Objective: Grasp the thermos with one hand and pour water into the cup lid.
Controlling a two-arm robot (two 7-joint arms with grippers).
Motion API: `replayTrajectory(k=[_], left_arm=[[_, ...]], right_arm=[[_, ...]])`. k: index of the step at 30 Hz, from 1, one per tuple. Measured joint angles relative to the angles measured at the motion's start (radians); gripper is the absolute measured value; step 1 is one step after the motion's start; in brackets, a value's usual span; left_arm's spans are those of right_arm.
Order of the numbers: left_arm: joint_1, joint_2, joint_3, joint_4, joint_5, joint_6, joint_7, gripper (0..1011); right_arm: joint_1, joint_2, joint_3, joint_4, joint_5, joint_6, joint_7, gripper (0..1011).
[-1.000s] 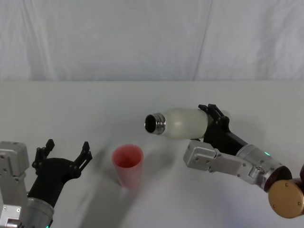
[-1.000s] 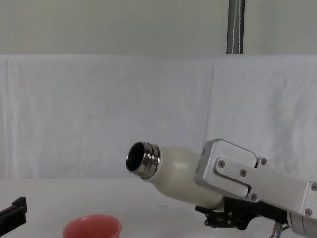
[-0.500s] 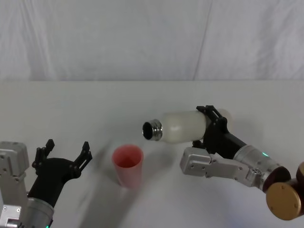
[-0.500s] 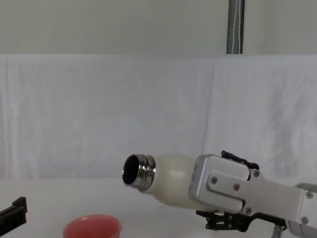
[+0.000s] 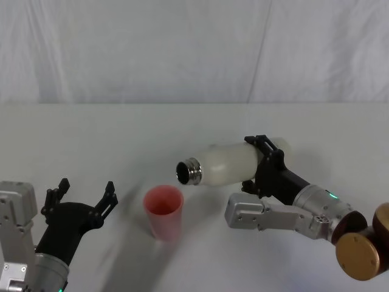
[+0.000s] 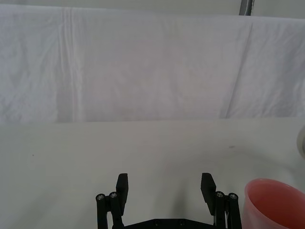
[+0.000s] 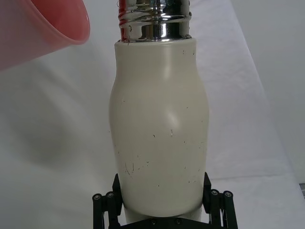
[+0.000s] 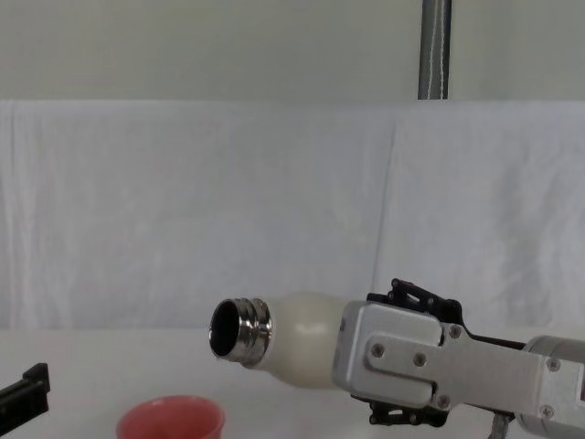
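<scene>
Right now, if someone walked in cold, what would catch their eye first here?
The thermos, held off the table on its side by the right gripper clamped near its base, its open steel neck aimed toward the robot's left. Just below and left of that neck stands the pink cup lid, upright on the white table. The left gripper rests open, left of the cup.
</scene>
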Motion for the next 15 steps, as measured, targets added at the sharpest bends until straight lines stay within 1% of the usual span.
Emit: replayTrajectory(k=[15], left_arm=[[0.000, 0.000, 0.000, 0.000, 0.000, 0.000, 0.000, 1001]], right_arm=[[0.037, -0.002, -0.026, 0.023, -0.020, -0.024, 0.000, 950]])
